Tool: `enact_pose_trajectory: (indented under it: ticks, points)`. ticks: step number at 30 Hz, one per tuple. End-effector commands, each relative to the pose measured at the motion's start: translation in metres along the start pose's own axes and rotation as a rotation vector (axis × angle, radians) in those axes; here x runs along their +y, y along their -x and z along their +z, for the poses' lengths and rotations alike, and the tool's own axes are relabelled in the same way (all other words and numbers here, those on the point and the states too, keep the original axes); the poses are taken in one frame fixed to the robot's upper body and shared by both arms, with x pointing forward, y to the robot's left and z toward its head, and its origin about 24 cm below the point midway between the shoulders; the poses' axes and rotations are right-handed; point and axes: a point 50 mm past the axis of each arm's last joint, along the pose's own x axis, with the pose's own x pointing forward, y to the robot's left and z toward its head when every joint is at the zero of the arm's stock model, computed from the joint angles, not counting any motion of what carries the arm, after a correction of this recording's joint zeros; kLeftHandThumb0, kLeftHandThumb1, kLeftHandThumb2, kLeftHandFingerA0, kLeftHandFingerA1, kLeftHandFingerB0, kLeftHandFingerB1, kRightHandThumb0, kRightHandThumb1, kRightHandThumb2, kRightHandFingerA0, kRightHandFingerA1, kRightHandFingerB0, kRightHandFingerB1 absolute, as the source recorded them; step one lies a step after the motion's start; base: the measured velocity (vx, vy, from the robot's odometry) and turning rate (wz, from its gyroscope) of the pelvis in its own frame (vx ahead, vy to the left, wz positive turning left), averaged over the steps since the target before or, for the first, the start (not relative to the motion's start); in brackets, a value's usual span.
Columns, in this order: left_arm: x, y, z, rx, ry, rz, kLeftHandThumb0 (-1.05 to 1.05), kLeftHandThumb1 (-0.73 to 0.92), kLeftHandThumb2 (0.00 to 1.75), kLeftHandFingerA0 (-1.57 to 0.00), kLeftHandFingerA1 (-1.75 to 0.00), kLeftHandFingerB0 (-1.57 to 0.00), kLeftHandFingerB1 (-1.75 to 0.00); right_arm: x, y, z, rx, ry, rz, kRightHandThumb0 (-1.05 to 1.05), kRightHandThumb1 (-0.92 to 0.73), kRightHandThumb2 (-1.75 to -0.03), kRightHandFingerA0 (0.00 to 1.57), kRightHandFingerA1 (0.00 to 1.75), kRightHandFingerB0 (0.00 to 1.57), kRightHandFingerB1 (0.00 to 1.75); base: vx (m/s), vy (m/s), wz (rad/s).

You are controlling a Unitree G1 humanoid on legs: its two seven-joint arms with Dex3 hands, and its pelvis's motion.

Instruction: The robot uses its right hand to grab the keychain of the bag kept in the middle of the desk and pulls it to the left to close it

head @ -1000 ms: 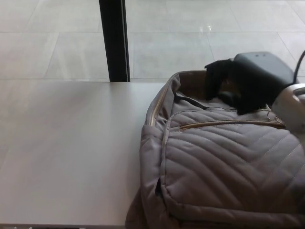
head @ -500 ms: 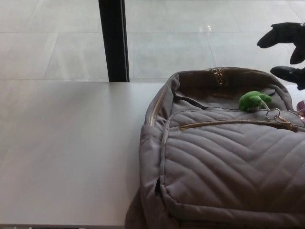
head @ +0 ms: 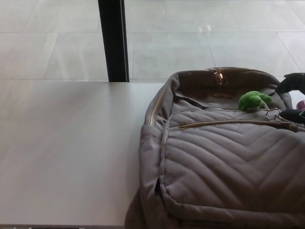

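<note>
Change, head view: half a second before, the right hand (head: 294, 82) was raised clear above the bag's (head: 224, 162) far right corner; it had since dropped to that corner.
Right hand: mostly cut off by the picture's edge. Its two visible fingers (head: 291, 114) stood apart with nothing between them, so it looked released, though the view was poor.
Keychain (head: 254, 100): a green charm lying on the bag just to the left of the hand, not touched by it; its ring (head: 272, 113) lay near the lower finger.
Bag: top was zipped shut.
Meaning: the grasp seemed not yet made and the pull leftward was all still to do.
Desk (head: 71, 152): pale, smooth, stretching far left of the hand.
Room: light floor tiles (head: 190, 38) and a black post (head: 113, 40) beyond.
</note>
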Motion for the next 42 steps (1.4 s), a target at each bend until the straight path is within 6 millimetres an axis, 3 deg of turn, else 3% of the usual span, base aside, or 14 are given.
enact_pose_trajectory:
  ticks: [1, 3, 4, 6, 8, 10, 14, 15, 24, 25, 26, 28, 30, 42]
  points:
    - [0.006, 0.002, 0.004, -0.002, -0.026, 0.009, -0.87, 0.7, 1.13, -0.48, -0.73, -0.32, -0.58, 0.007, -0.002, 0.002, 0.02, 0.005, 0.028, -0.79, -0.87, -0.67, 0.34, 1.08, 0.4, 0.33, 0.0, 0.0, 0.0]
    - [0.006, 0.002, 0.003, 0.006, -0.01, 0.015, -0.87, 0.92, 0.68, -0.49, -0.71, -0.37, -0.48, 0.008, -0.004, 0.007, 0.015, 0.004, 0.025, -0.79, -0.88, -0.67, 0.34, 1.08, 0.39, 0.33, 0.0, 0.0, 0.0]
    - [0.006, 0.002, 0.003, 0.005, -0.007, 0.011, -0.87, 0.72, 1.14, -0.46, -0.72, -0.33, -0.58, 0.008, -0.005, 0.009, 0.016, 0.007, 0.027, -0.79, -0.88, -0.67, 0.34, 1.05, 0.39, 0.32, 0.0, 0.0, 0.0]
    - [0.005, 0.002, 0.004, -0.001, -0.011, -0.002, -0.89, 0.92, 0.69, -0.45, -0.72, -0.34, -0.5, 0.007, -0.006, 0.011, 0.02, 0.001, 0.022, -0.79, -0.88, -0.67, 0.37, 1.0, 0.4, 0.32, 0.0, 0.0, 0.0]
    - [0.006, 0.002, 0.005, -0.006, -0.017, 0.003, -0.87, 0.73, 1.15, -0.46, -0.72, -0.33, -0.58, 0.006, -0.008, 0.013, 0.024, 0.008, 0.022, -0.79, -0.89, -0.67, 0.38, 1.05, 0.42, 0.33, 0.0, 0.0, 0.0]
    - [0.005, 0.002, 0.005, -0.01, -0.016, 0.006, -0.91, 0.92, 0.71, -0.48, -0.72, -0.36, -0.51, 0.007, -0.01, 0.016, 0.027, 0.01, 0.028, -0.77, -0.88, -0.67, 0.4, 1.05, 0.42, 0.33, 0.0, 0.0, 0.0]
    - [0.004, 0.001, 0.003, -0.009, -0.003, 0.017, -0.91, 0.76, 1.19, -0.5, -0.73, -0.32, -0.56, 0.006, -0.013, 0.019, 0.024, 0.025, 0.032, -0.75, -0.87, -0.67, 0.43, 1.09, 0.43, 0.33, 0.0, 0.0, 0.0]
    - [0.004, 0.001, 0.003, -0.01, 0.003, 0.022, -0.93, 0.92, 0.75, -0.47, -0.7, -0.36, -0.5, 0.006, -0.013, 0.02, 0.02, 0.025, 0.036, -0.74, -0.86, -0.66, 0.47, 0.99, 0.42, 0.33, 0.0, 0.0, 0.0]
    - [0.004, 0.001, 0.004, -0.027, 0.028, 0.012, -0.94, 0.91, 0.77, -0.44, -0.73, -0.33, -0.52, 0.034, -0.015, 0.012, 0.075, 0.121, 0.12, -0.45, -0.66, -0.6, 0.83, 1.01, 0.45, 0.36, 0.0, 0.0, 0.0]
    - [0.003, 0.001, 0.003, -0.026, 0.029, 0.013, -0.88, 0.75, 1.18, -0.45, -0.72, -0.32, -0.58, 0.037, -0.015, 0.014, 0.057, 0.131, 0.124, -0.43, -0.65, -0.6, 0.83, 1.06, 0.46, 0.38, 0.0, 0.0, 0.0]
    - [0.003, 0.001, 0.004, -0.026, 0.025, 0.014, -0.92, 0.92, 0.76, -0.48, -0.73, -0.37, -0.51, 0.039, -0.014, 0.016, 0.048, 0.132, 0.124, -0.42, -0.66, -0.6, 0.81, 1.12, 0.47, 0.38, 0.0, 0.0, 0.0]
    - [0.003, 0.001, 0.004, -0.025, 0.016, 0.018, -0.87, 0.75, 1.17, -0.47, -0.72, -0.35, -0.59, 0.043, -0.014, 0.02, 0.042, 0.143, 0.127, -0.41, -0.66, -0.6, 0.81, 1.15, 0.47, 0.37, 0.0, 0.0, 0.0]
    - [0.002, 0.0, 0.004, -0.025, 0.022, 0.017, -0.93, 0.92, 0.75, -0.47, -0.71, -0.36, -0.51, 0.048, -0.015, 0.027, 0.032, 0.153, 0.137, -0.42, -0.66, -0.6, 0.84, 1.24, 0.5, 0.38, 0.0, 0.0, 0.0]
    - [0.002, -0.001, 0.006, -0.033, -0.004, 0.02, -0.95, 0.92, 0.79, -0.45, -0.69, -0.37, -0.51, 0.053, -0.015, 0.058, -0.088, 0.165, 0.1, -0.29, -0.7, -0.69, 0.82, 1.59, 0.81, 0.74, 0.0, 0.0, 0.0]
